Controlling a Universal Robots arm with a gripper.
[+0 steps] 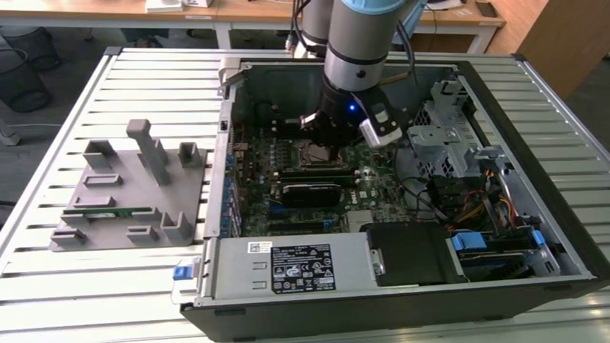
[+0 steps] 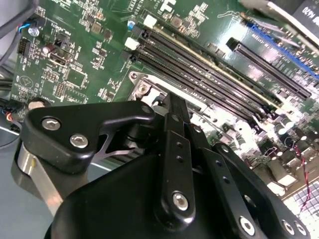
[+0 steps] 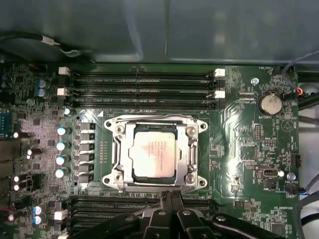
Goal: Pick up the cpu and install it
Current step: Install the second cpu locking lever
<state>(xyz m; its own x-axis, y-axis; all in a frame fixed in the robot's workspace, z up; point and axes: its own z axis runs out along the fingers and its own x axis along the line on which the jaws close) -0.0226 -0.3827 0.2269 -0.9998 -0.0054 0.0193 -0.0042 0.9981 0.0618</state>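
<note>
On a slatted metal table (image 1: 153,286) sat the open computer case (image 1: 533,214). My gripper (image 3: 171,195) hung over its motherboard (image 3: 239,144), fingers pressed together, empty. The first wrist view showed the cpu (image 3: 153,156) seated in its socket (image 3: 117,167), at twelve o'clock from my fingertips; the exterior view showed a grey parts holder (image 1: 133,193) at nine o'clock of the case.

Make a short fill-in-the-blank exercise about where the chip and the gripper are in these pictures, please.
1. The silver-grey square cpu lies inside the metal ____ on the green motherboard.
2. The black gripper is above the open computer ____.
3. The grey holder stands ____ the case.

Missing words: socket; case; outside
</note>
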